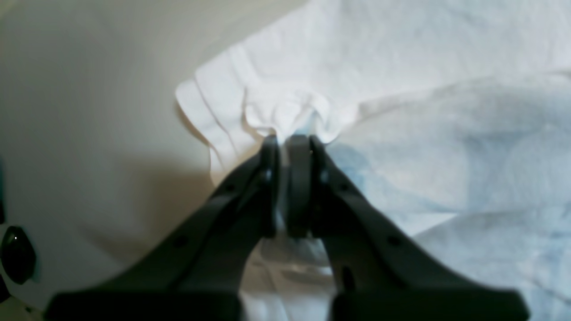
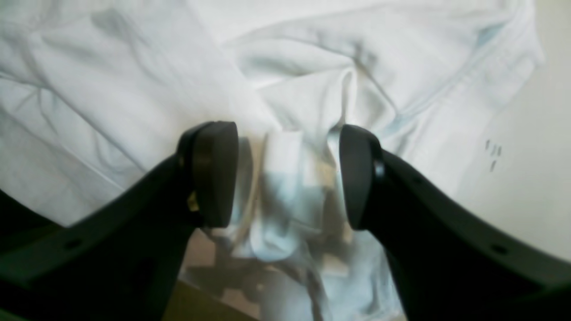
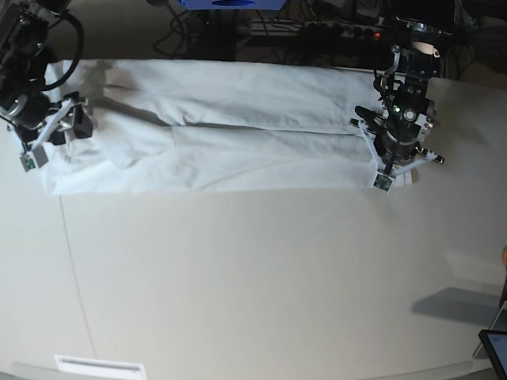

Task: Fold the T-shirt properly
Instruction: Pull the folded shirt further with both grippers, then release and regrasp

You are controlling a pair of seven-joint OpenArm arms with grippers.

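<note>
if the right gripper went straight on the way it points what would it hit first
Most likely the T-shirt: the right gripper stands open with bunched white cloth between and just ahead of its jaws. How near it is, is unclear.

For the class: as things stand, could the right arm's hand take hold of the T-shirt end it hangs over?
Probably yes. The right hand is open, with bunched cloth of the T-shirt lying right between its fingers, and nothing else in between.

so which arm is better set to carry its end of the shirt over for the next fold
Left. The left gripper is shut on the T-shirt edge, so it can probably pull right away. The right gripper has open jaws with cloth loose between them and must close first.
</note>
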